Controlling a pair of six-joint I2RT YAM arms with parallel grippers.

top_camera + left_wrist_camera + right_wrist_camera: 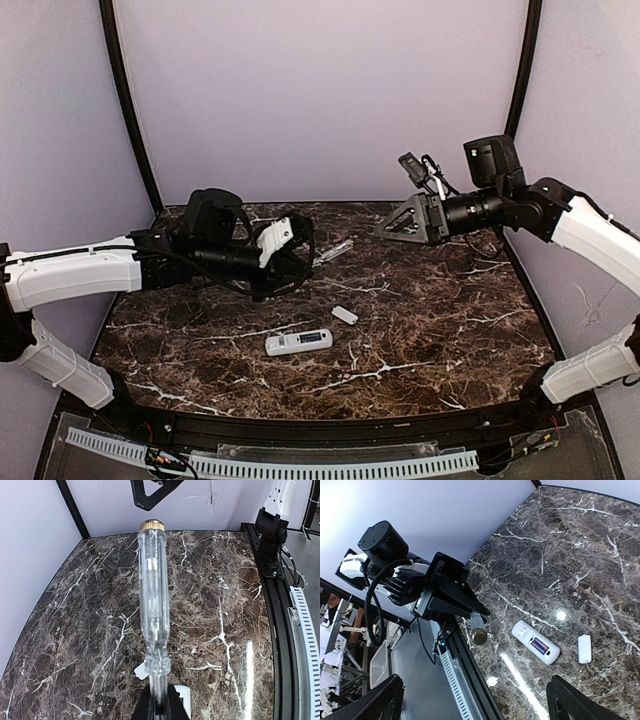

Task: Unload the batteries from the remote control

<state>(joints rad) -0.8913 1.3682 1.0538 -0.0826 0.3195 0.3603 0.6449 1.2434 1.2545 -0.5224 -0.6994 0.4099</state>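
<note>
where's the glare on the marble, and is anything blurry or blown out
Left wrist view: a bright glare streak on the marble table right of the screwdriver, whose clear handle is sharp. Right wrist view: a glare spot and streak beside the remote control, and the upper left corner is pale wall, not blown out. Top external view: even light, no strong glare, small things slightly soft.

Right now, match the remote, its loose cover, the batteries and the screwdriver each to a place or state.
1 slim white plastic remote control
2 small white flat rectangular cover
3 blue-purple batteries
4 clear-handled screwdriver

a held in the left fingers
b inside the remote
c on the marble table, compartment open
d on the table, apart from the remote

Pairs: 1-c, 2-d, 3-b, 4-a
</note>
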